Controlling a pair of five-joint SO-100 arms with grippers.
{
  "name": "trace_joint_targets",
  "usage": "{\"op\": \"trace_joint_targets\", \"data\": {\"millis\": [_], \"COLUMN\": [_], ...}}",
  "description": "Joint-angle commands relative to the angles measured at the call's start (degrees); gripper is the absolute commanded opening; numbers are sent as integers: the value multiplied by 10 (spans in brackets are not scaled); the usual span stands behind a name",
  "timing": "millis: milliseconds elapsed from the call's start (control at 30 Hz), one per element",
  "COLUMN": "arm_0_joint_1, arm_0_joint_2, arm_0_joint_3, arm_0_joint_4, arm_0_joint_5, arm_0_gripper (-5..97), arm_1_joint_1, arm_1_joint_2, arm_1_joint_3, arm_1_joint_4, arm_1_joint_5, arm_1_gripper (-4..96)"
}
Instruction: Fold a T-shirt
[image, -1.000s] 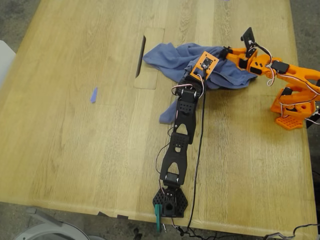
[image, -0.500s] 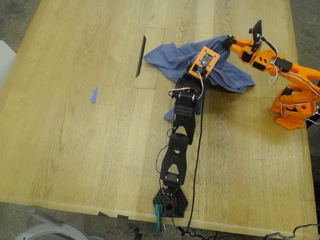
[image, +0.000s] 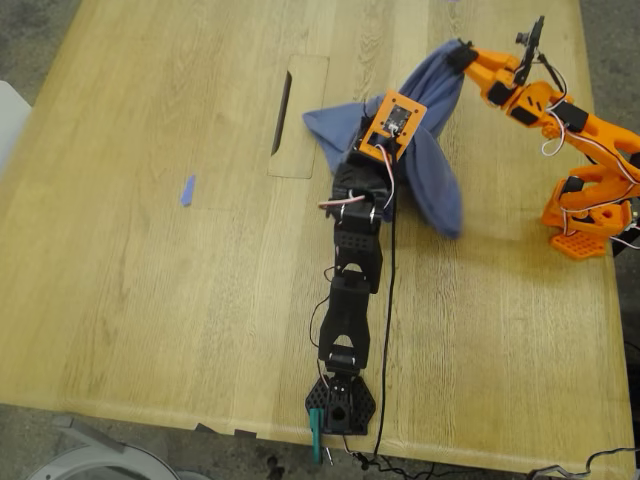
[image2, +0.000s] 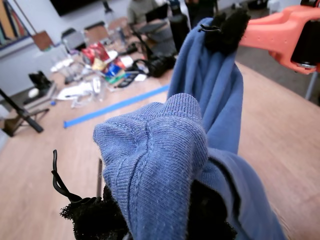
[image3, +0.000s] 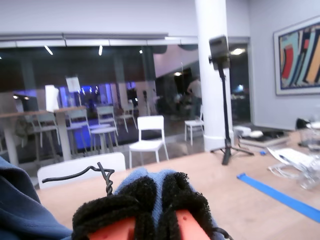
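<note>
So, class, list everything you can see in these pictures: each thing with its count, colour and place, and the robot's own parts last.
table: one, light wood, under everything.
slot: one, dark, in a rectangular panel of the table, on the exterior view's left of the cloth.
blue scrap: one, small, flat on the table towards the exterior view's left.
T-shirt: one, slate blue, bunched and lifted off the table between the two grippers, one end hanging down.
black arm: one, reaching from the table's near edge.
orange arm: one, at the exterior view's right.
my first gripper: on the black arm, shut on the T-shirt.
my second gripper: on the orange arm, shut on the T-shirt's raised end.
</note>
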Motion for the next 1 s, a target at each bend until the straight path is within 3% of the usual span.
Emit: {"op": "trace_joint_targets", "data": {"millis": [0,967], "arm_0_joint_1": [-17,-33], "arm_0_joint_2": [121,246], "arm_0_joint_3": [-23,-25], "arm_0_joint_4": [-4,-123], "arm_0_joint_5": [-10,-6], "arm_0_gripper": [0,0], "arm_1_joint_1": [-10,-102], "arm_1_joint_2": [-7,-61], "arm_1_joint_3": [-81,-272], "arm_1_joint_4": [2,-60], "arm_1_joint_5": [-4,-41], "arm_1_gripper": [-2,-2]}}
